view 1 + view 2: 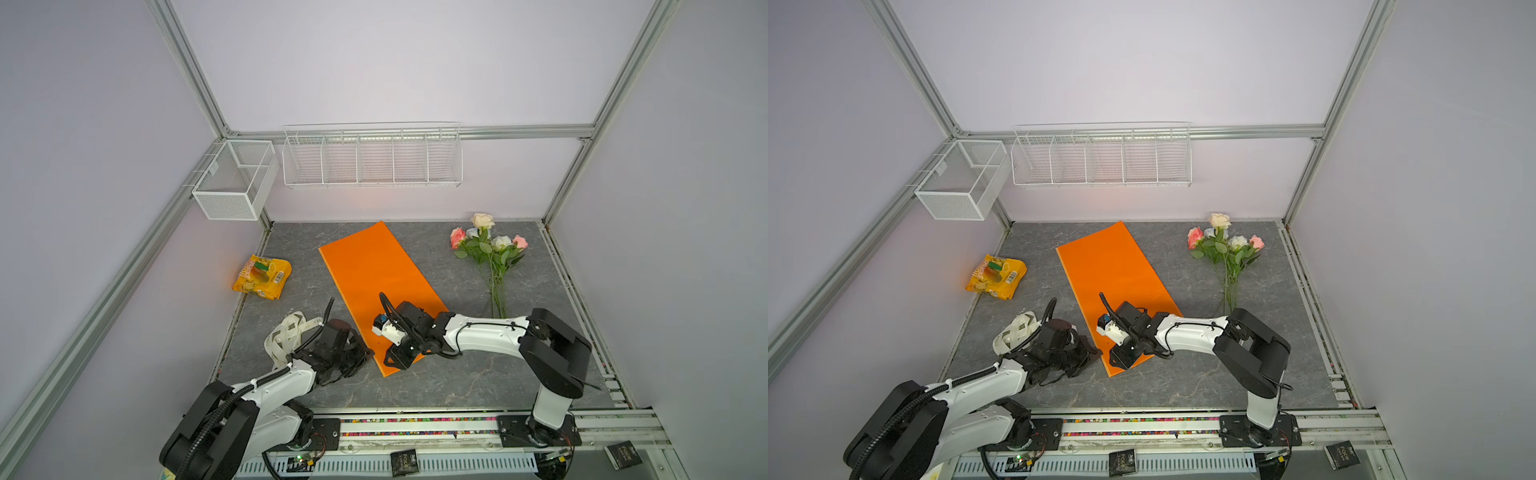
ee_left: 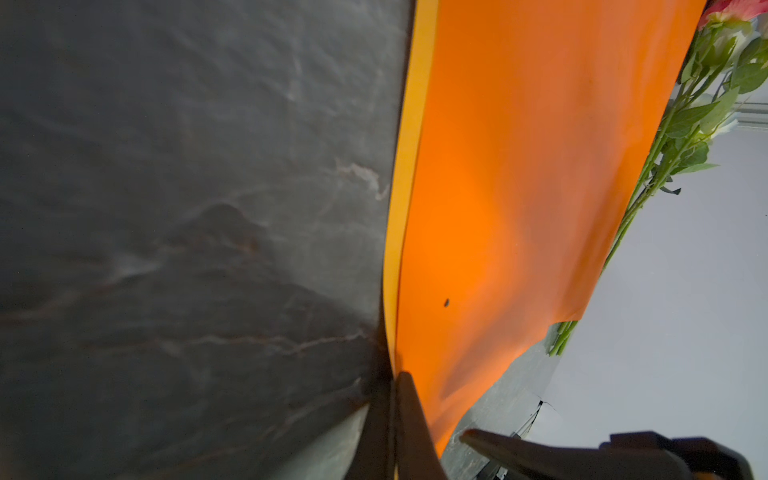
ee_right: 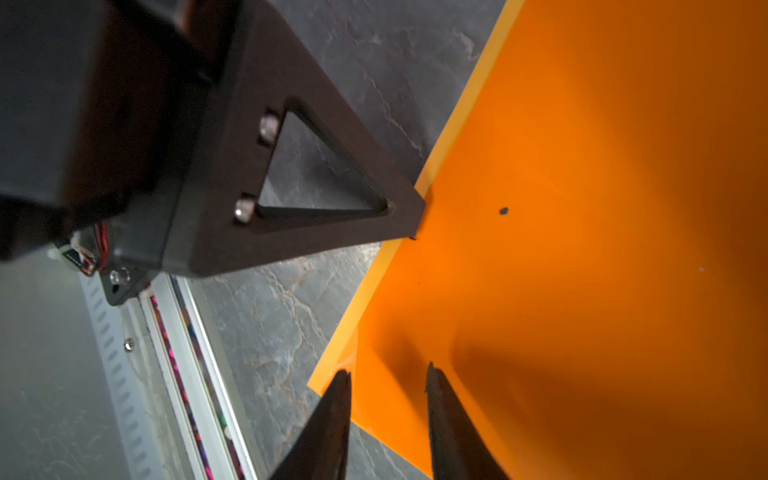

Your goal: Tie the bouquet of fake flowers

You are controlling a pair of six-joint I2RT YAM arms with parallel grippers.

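bouquet of fake flowers [image 1: 490, 249]: soft, fabric-look roses with flat green leaves on long, thin green stems. you have it lying flat at the far right of the tabletop [image 1: 436, 374], blooms toward the back wall, stem ends toward the front.
bouquet and hands: it lies well apart from both your hands, to the right of the orange paper [image 1: 374, 270] and not touching it. its stem ends lie just beside the right arm's forearm.
orange paper: a smooth, matte rectangular sheet, set slantwise in the middle of the tabletop. a paler yellow-orange strip runs along one long edge, and there is a small dark speck near the front end.
left hand [image 1: 368, 353]: your flat, black, triangular fingers are pressed together, nipping the paper's long edge near its front corner.
right hand [image 3: 386, 374]: its jaws stand part-way apart, two pointed black tips over the paper's front corner, with nothing gripped between them.
tabletop: dark grey and stone-like, with pale veins.
ribbon [image 1: 286, 336]: cream and printed, a loose heap of loops just left of your left hand.
snack bag [image 1: 262, 276]: yellow, glossy and crinkled, at the left edge.
wall baskets: a white fine-mesh box [image 1: 235, 183] and a long white wire rack [image 1: 372, 158] split into compartments.
counts: one bouquet with two pink, one cream and two whitish blooms; one paper sheet; one ribbon; one snack bag; two baskets; two hands.
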